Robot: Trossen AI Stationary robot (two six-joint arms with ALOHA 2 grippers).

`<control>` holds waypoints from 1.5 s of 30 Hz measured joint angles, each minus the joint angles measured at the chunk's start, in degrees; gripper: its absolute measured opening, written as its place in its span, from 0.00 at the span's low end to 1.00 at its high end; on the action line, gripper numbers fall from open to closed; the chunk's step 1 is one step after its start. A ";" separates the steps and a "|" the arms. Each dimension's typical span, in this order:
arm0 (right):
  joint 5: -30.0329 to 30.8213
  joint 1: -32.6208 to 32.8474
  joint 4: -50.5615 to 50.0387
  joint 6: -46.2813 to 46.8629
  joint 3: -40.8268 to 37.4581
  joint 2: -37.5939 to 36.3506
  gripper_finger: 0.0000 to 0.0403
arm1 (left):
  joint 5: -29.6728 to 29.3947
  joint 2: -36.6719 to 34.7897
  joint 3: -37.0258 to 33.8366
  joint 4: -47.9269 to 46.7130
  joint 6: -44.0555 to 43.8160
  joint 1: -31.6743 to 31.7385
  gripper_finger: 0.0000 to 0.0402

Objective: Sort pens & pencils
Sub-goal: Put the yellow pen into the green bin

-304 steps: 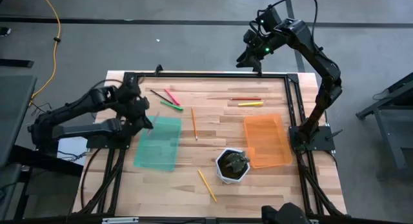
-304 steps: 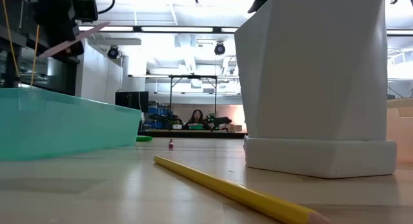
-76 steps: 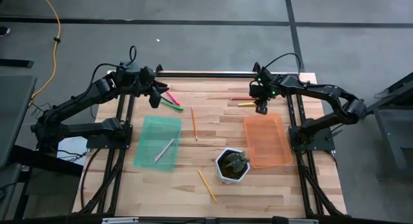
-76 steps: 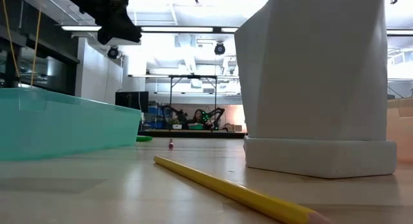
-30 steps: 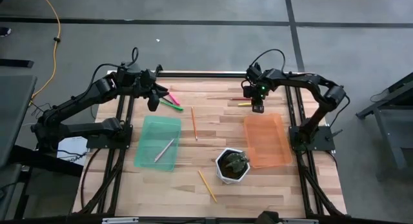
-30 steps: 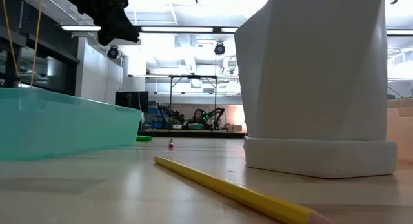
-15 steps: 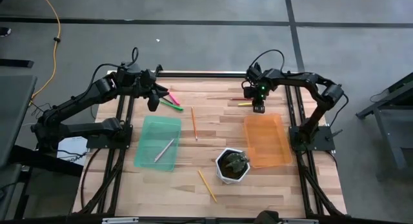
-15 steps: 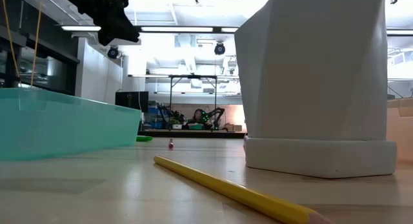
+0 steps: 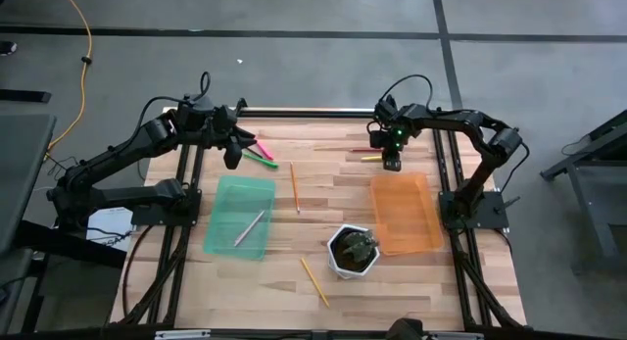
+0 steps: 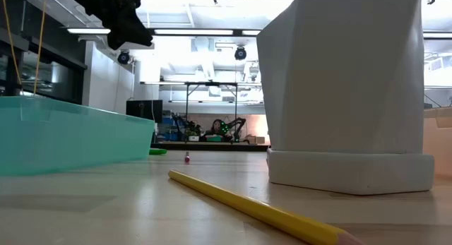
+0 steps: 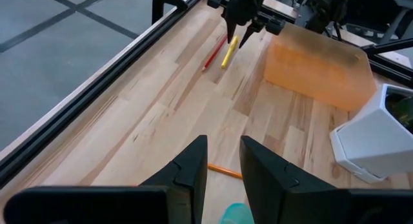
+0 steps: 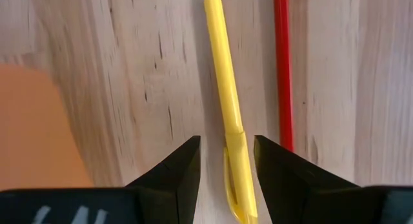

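Overhead, right pincer (image 12: 224,161) gapes empty astride one yellow pen (image 12: 226,101); left pincer (image 11: 222,164) open, empty.

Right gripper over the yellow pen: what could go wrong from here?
1. The red pencil lies close alongside the yellow pen; the right gripper, open and straddling the pen, may knock or catch it too.
2. The orange tray starts just beside the pen, so a finger could clip its rim on descent.
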 joint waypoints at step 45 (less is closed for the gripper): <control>0.35 -0.22 0.25 1.59 -0.02 2.89 0.22 | 0.43 0.00 0.00 -0.06 0.00 0.00 0.20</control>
